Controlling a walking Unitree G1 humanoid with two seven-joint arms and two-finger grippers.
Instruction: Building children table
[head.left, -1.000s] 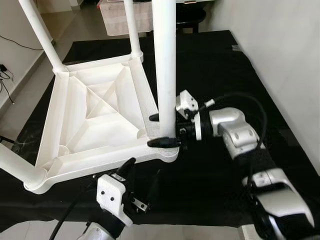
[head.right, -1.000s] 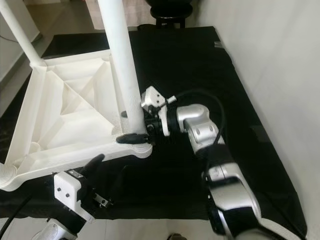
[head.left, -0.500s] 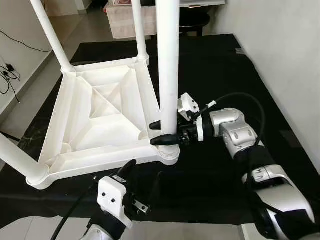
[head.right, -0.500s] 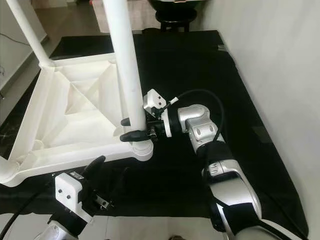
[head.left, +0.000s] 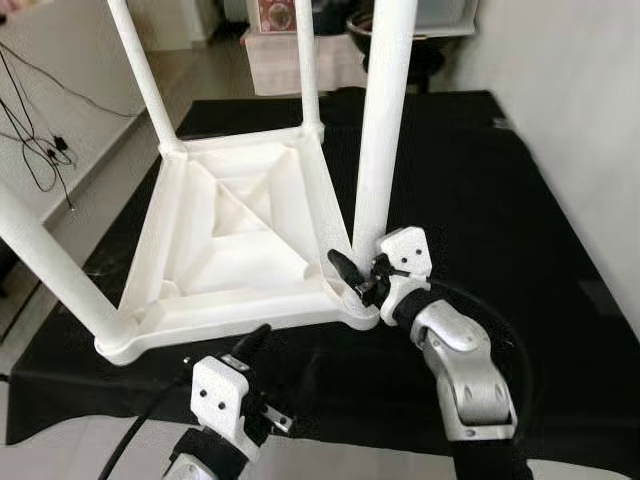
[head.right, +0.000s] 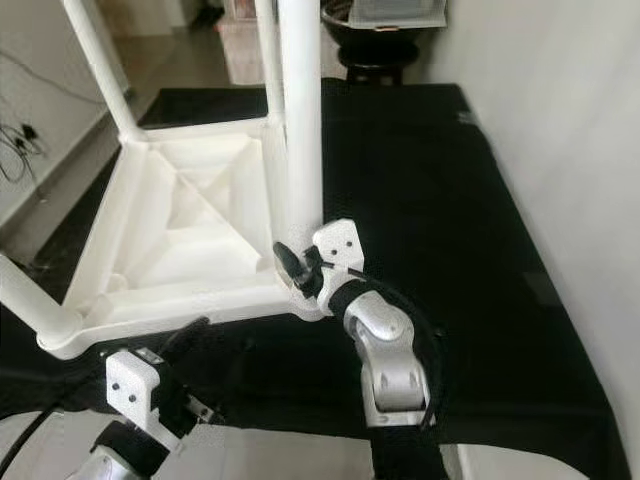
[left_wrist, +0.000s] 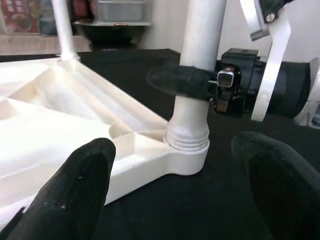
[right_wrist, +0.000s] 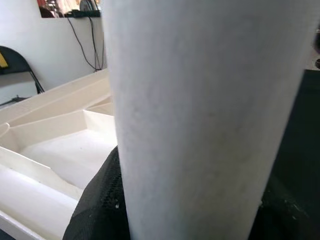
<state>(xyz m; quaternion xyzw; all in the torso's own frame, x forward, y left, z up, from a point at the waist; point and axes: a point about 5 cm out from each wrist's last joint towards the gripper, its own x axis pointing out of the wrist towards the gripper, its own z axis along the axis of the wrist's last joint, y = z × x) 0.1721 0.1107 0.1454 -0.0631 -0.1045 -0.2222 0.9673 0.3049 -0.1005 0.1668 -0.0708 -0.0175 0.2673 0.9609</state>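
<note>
Right hand (head.left: 352, 276) is clamped around the base of the near-right table leg (head.left: 385, 120), one black finger on each side of the white tube, just above the threaded collar where the leg meets the corner socket of the upside-down white tabletop (head.left: 240, 235). Leg stands upright, seated in that corner. Left hand (left_wrist: 175, 190) hovers low in front of the same corner, fingers spread apart and holding nothing, apart from the tabletop edge, right hand's grip straight ahead of it. Tabletop lies underside up on a table covered with black cloth, ribs showing, with three other legs rising from its remaining corners. White wall (head.left: 580, 100) to the robot's right, cables (head.left: 35, 140) hanging against a wall far left.
</note>
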